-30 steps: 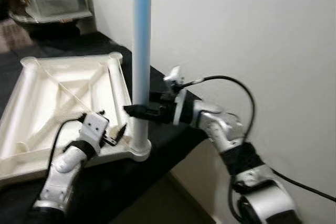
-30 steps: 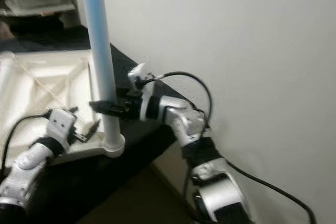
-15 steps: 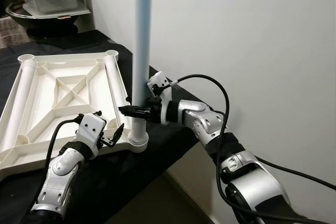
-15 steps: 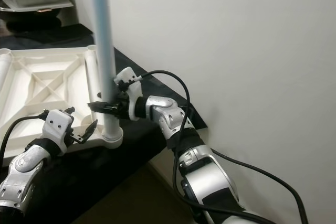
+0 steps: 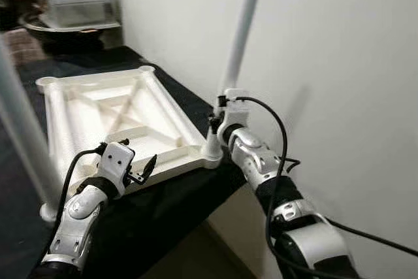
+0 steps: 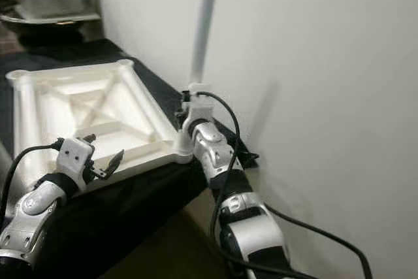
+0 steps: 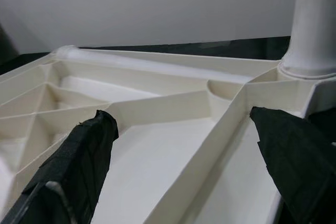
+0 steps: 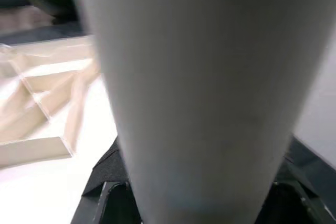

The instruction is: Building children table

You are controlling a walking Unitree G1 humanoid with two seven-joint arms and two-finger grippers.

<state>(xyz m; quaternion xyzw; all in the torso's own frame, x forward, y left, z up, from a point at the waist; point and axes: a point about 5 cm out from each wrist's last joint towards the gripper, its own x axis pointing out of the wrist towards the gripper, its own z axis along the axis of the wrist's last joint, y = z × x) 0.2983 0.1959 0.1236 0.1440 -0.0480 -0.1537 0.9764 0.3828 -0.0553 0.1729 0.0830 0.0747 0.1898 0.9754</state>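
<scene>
A cream plastic tabletop (image 5: 124, 119) lies upside down on a black cloth (image 5: 163, 213), its underside showing raised rims, straight ribs and diagonal cross-braces, with a round socket at each corner. To the left of the tabletop, at its near left corner, a pale leg (image 5: 23, 135) stands upright, blurred and close to the camera. At the tabletop's near edge the left gripper (image 5: 145, 169) hovers with its black fingers (image 7: 84, 153) spread wide apart, one to each side of a rib and holding nothing; the left wrist view looks across the ribbed underside toward the base of a leg seated in a corner socket. At the tabletop's near right corner a second leg (image 5: 239, 34), a plain white tube, rises from the socket (image 5: 211, 153) and leans slightly to the right against the white wall (image 5: 326, 63). The right gripper (image 5: 213, 124) sits low on this leg, just above the socket, with its fingers closed around the tube; in the right wrist view the tube (image 8: 205, 93) lies between the dark fingers. Beyond the tabletop's far edge, clear plastic bins (image 5: 75, 8) are stacked.
</scene>
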